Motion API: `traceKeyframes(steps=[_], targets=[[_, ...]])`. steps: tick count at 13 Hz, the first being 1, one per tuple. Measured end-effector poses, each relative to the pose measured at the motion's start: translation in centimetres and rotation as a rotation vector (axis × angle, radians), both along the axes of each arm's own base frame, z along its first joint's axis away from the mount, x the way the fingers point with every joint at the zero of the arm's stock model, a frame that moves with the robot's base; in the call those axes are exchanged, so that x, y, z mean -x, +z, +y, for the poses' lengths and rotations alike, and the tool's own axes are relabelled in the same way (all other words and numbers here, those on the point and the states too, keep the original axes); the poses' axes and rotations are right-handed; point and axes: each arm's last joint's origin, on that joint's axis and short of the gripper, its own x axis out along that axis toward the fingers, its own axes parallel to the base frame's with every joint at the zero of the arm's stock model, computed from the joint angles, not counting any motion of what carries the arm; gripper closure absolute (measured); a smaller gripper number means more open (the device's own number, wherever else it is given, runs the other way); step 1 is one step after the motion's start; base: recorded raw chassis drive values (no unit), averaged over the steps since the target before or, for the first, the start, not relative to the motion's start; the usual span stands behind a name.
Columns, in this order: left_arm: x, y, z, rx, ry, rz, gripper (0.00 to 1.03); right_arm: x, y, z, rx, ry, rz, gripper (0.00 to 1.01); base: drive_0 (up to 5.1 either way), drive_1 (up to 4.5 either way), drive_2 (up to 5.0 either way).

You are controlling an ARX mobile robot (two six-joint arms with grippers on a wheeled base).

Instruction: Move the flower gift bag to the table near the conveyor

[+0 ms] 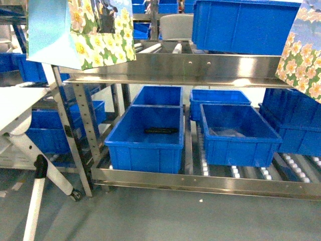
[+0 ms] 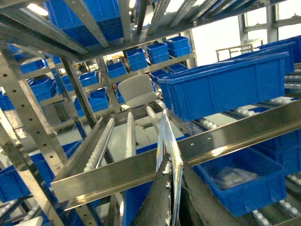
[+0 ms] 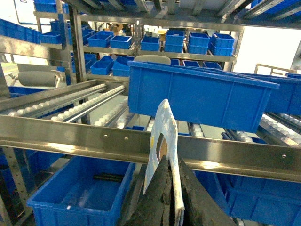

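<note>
Flowers in white and yellow cover the gift bag held up at the top left of the head view, its plain light blue side turned leftward; it hangs in the air in front of the steel rail of the conveyor, above and to the right of the white tabletop. A second flowered bag is seen at the right end of the same rail.

In the left wrist view the bag's thin upper edge is pinched between the dark jaws of the left gripper, which are pressed together on it. In the right wrist view the white edge of the other bag, with its oval cut-out, is clamped the same way by the right gripper.

Below the rail, blue bins are set on lanes of small white rollers; a dark object lies in the front left one. Another blue bin stands above the rail. The tabletop's folding leg with a caster is seen left of the conveyor's frame, on a grey floor.
</note>
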Motion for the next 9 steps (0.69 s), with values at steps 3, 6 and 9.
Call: traceKeyframes(steps=[3, 6, 9], targets=[[0.0, 0.0, 0.0, 0.0, 0.0, 0.0, 1.01, 0.0, 0.0, 0.0, 0.0, 0.0, 0.0, 0.99, -4.9, 1.19, 3.4], [0.0, -0.01, 0.0, 0.0, 0.0, 0.0, 1.01, 0.0, 0.04, 0.0, -0.001, 0.0, -0.004, 0.99, -4.9, 1.65, 3.1], [-0.01, 0.0, 0.02, 0.0, 0.003, 0.0, 1.01, 0.0, 0.01, 0.0, 0.0, 0.0, -0.001, 0.99, -5.0, 2.46, 2.5]])
